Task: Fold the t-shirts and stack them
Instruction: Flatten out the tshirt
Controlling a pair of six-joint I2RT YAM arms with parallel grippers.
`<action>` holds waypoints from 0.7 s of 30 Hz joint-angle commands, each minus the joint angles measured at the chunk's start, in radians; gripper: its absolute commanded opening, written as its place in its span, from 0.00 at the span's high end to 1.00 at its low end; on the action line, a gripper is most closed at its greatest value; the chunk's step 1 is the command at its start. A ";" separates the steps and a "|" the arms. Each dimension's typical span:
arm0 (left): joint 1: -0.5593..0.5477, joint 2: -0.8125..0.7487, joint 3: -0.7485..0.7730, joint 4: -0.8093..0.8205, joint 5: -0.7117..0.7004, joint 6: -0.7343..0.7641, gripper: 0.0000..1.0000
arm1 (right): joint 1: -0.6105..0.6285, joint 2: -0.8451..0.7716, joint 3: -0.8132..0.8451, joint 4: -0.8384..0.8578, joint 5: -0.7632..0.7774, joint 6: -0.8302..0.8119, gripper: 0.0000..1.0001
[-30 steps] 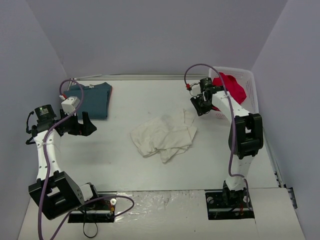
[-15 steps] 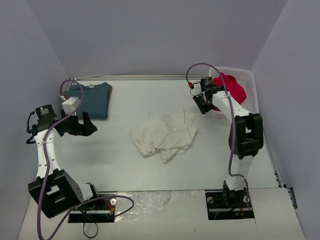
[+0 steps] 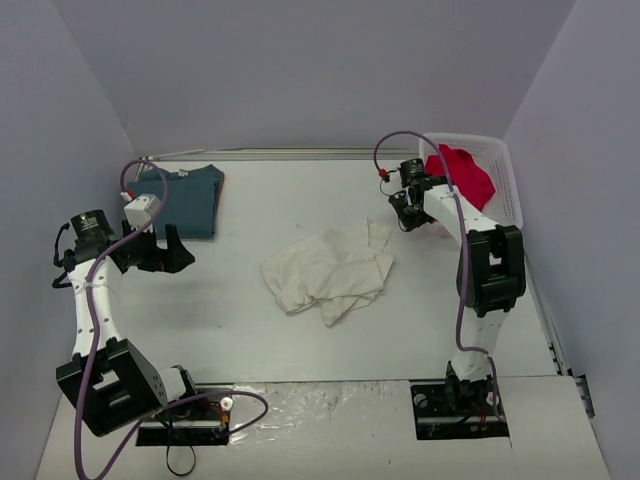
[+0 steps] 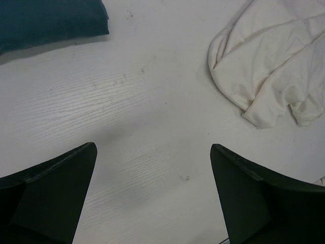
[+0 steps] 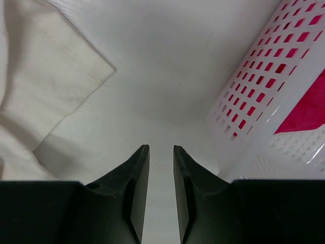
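A crumpled cream-white t-shirt lies mid-table; the left wrist view shows it at the upper right, and the right wrist view catches one of its corners. At the back left lies a folded teal-blue t-shirt. The red t-shirt sits in the white lattice basket. My left gripper hangs wide open over bare table between the teal and cream shirts. Just left of the basket, my right gripper has its jaws a narrow gap apart with nothing between them.
The white plastic lattice basket stands at the back right, close beside my right fingers. Purple-grey walls enclose the table on three sides. Cables loop from both arms.
My right gripper has edged slightly to the right, nearer the basket. The left arm and the shirts have not moved.
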 commanded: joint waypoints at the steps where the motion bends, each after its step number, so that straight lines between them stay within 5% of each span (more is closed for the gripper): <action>1: 0.003 -0.013 0.025 -0.018 0.032 0.023 0.06 | 0.003 -0.064 -0.019 -0.012 -0.048 -0.026 0.78; 8: -0.024 -0.002 0.051 -0.094 0.067 0.107 0.06 | 0.029 -0.193 -0.068 -0.179 -0.366 -0.179 0.47; 21: -0.179 0.016 0.075 -0.121 -0.012 0.109 0.06 | 0.168 -0.072 -0.110 -0.267 -0.529 -0.225 0.40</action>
